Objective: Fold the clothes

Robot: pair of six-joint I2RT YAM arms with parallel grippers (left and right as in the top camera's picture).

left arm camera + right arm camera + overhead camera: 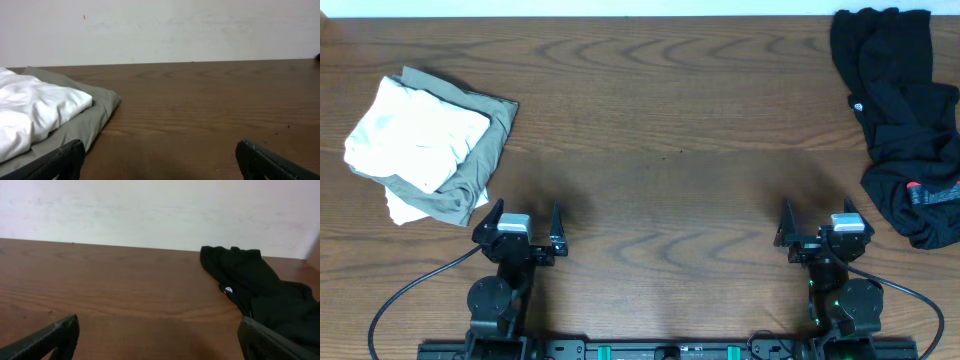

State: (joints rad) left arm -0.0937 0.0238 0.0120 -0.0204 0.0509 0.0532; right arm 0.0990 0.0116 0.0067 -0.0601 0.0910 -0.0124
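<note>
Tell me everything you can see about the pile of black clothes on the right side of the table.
The black clothes lie in a loose, crumpled heap, not folded, at the far right of the wooden table, running from its far edge toward the near side. The fabric looks soft and matte. A small round white logo shows on one piece, and a bit of red with grey shows lower down. The number of garments is unclear. Only the table touches it.

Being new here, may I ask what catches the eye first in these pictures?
Black clothes lie crumpled at the table's far right corner; a neat folded stack, white on grey-green, sits at the left. The left end effector and right end effector sit open and empty near the front edge.
</note>
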